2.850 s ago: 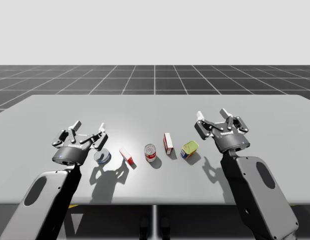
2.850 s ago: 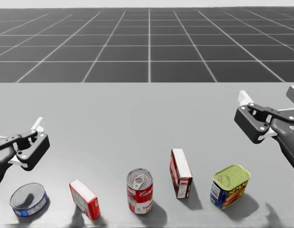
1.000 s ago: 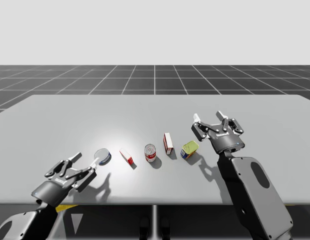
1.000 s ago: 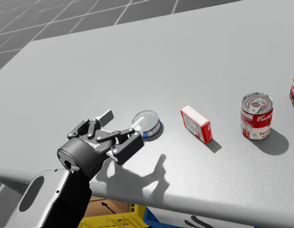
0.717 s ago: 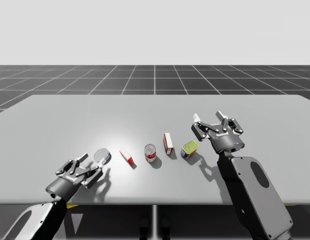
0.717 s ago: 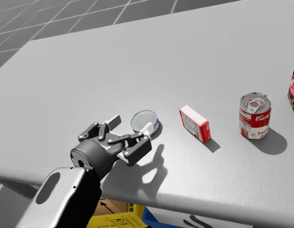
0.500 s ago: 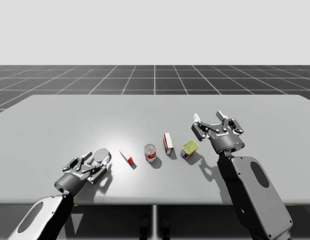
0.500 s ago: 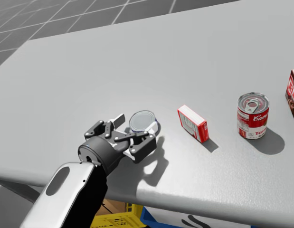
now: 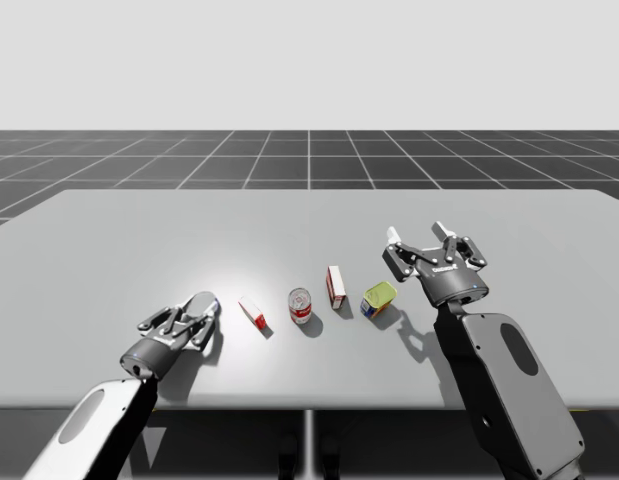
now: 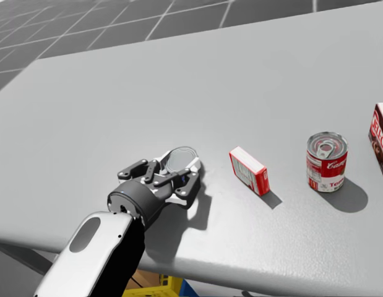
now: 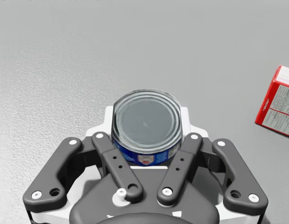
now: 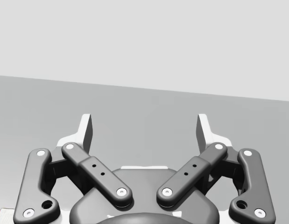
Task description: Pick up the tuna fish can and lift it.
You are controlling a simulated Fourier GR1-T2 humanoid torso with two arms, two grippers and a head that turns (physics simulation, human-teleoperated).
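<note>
- The grey table (image 9: 309, 215) is spreading wide across the high view; it is carrying a loose row of five things near its front edge
- A flat blue tuna fish can (image 9: 202, 302) is held in the left gripper at the left end of the row, lid up; whether its base is touching the surface cannot be told
- A small red box (image 9: 253, 313) is lying just to its right, apart from it
- A red-and-white can (image 9: 300, 305) is standing upright in the middle
- A taller red box (image 9: 336, 286) is standing on end beside that can; a blue can with a yellow-green top (image 9: 378, 298) is closing the row on the right
</note>
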